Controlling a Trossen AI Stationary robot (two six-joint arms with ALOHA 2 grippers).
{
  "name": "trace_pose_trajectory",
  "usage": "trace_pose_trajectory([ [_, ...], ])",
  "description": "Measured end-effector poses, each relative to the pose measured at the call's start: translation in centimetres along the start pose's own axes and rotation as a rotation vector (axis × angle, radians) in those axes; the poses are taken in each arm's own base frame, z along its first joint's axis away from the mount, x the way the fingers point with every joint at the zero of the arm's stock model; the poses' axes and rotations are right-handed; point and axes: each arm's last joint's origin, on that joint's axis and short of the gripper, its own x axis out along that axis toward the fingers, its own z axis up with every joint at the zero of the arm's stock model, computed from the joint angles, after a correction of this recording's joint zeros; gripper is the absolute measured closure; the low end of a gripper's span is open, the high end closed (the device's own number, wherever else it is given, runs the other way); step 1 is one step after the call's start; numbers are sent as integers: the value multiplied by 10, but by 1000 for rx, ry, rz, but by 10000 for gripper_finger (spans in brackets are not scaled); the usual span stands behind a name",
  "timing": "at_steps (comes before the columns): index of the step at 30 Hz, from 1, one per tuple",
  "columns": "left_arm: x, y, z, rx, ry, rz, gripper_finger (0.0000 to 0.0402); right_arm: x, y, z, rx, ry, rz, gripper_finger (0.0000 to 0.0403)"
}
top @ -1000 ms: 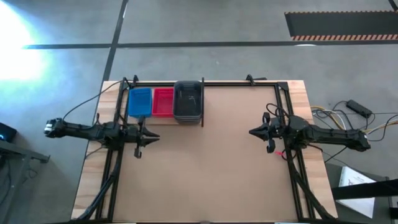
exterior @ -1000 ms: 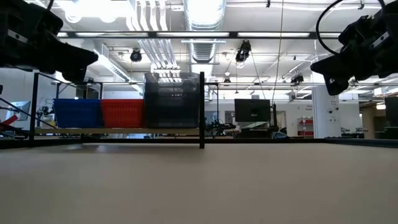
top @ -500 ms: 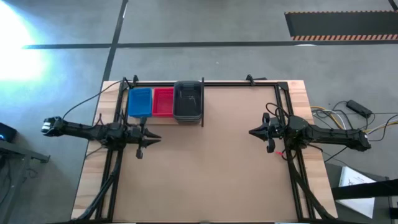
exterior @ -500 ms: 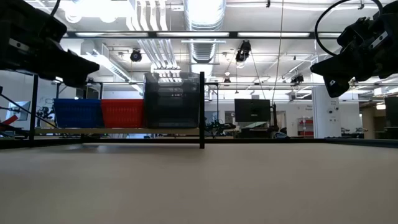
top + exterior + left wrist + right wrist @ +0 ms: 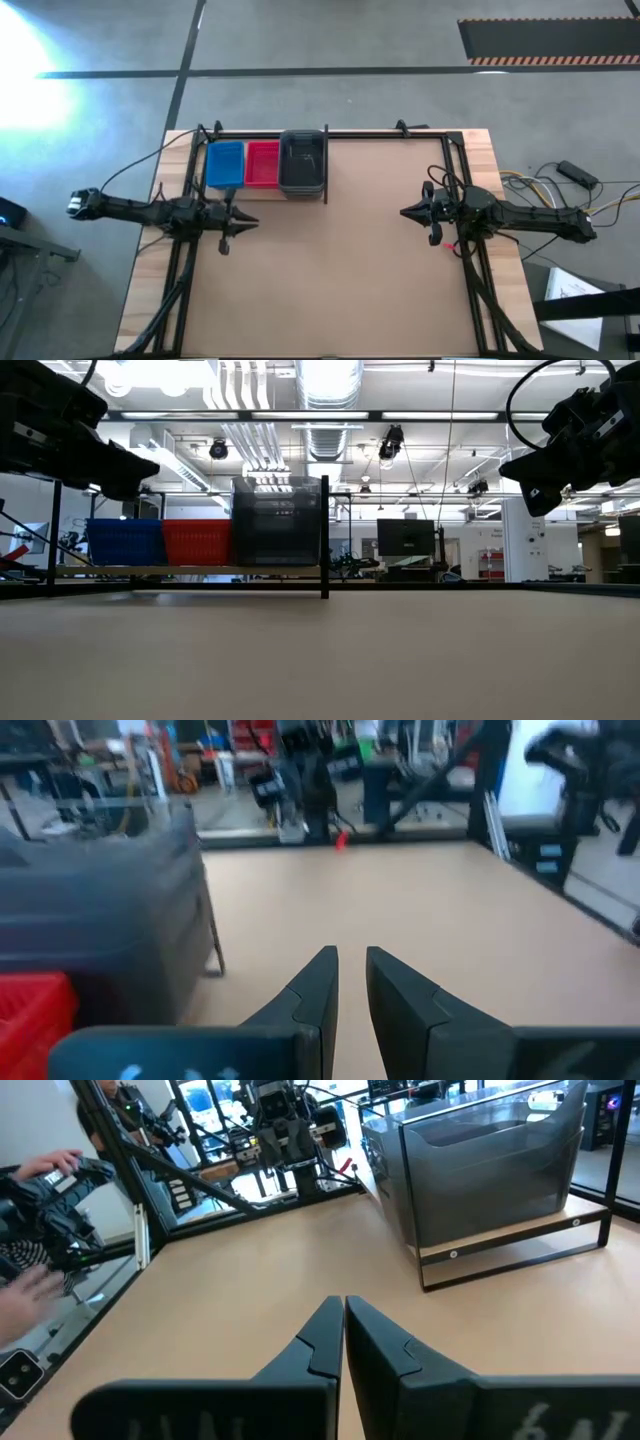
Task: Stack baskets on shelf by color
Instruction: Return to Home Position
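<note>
High view: baskets (image 5: 264, 165) sit just ahead of the left gripper (image 5: 247, 222), nearly closed and empty; light, stiff mesh, best pinched at a rim.

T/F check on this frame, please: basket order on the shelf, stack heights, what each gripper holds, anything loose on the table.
1. The blue basket, red basket and dark grey baskets sit side by side on the shelf. True.
2. The red one stands tallest. False: in the low view the dark grey stack rises above both others.
3. The left gripper holds a basket. False: it holds nothing, fingers nearly together.
4. The right gripper is shut and empty. True.
5. A basket lies loose on the table. False: all baskets seen are on the shelf.
</note>
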Motion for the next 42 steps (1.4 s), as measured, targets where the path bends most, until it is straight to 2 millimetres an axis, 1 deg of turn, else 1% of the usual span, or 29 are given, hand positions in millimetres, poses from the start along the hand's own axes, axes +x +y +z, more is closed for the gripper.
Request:
trace_pose_trajectory([
  [7, -15, 6, 18, -53, -228, 40, 362, 0, 0, 0, 0, 0, 0, 394],
  [9, -13, 7, 11, -44, -156, 49, 362, 0, 0, 0, 0, 0, 1, 394],
  [14, -12, 8, 8, -15, -118, 58, 362, 0, 0, 0, -1, -1, -7, 394],
  [24, -12, 15, 7, -21, -110, 124, 362, 0, 0, 0, 0, -1, -10, 394],
  [42, -11, 15, 11, -24, -146, 133, 362, 0, 0, 0, -1, -1, -10, 394],
])
